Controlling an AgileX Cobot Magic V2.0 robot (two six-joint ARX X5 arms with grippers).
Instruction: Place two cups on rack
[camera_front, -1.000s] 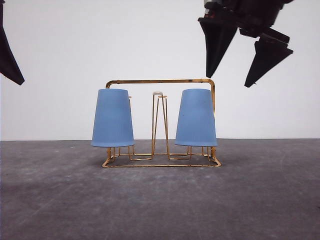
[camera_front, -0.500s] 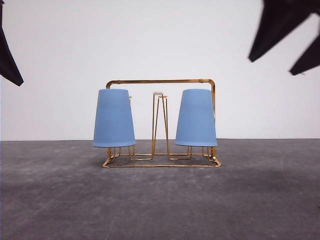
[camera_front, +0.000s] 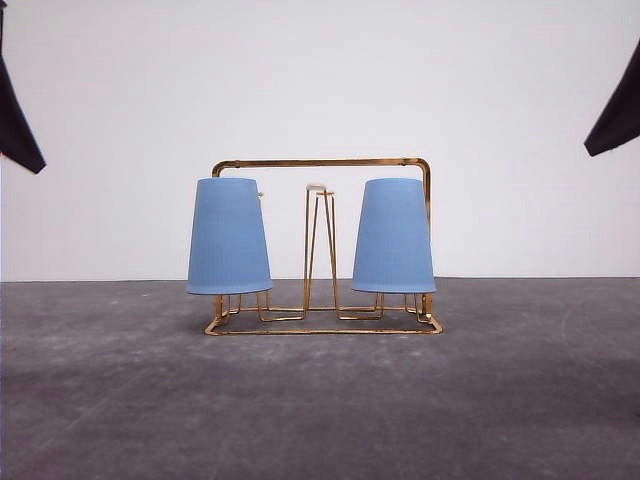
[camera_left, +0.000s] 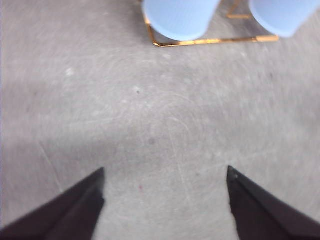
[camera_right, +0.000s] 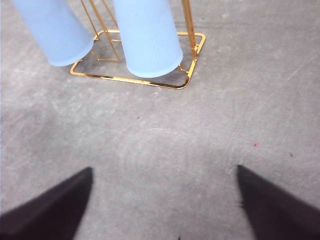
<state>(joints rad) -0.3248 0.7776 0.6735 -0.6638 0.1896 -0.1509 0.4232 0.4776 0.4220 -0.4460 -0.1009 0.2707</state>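
Both grippers hung spread wide and empty above the grey table (camera_front: 320, 400): the left gripper (camera_left: 165, 175) and the right gripper (camera_right: 165, 172). Between them stood the gold wire rack (camera_front: 322, 162), with the left blue cup (camera_front: 229, 236) and the right blue cup (camera_front: 393, 236) inverted over its prongs.

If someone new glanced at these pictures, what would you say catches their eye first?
Two light blue cups, the left cup and the right cup, sit upside down on a gold wire rack at the middle of the grey table. Between them rises a bare white-tipped prong. Both grippers, left gripper and right gripper, hang open, clear of the rack.
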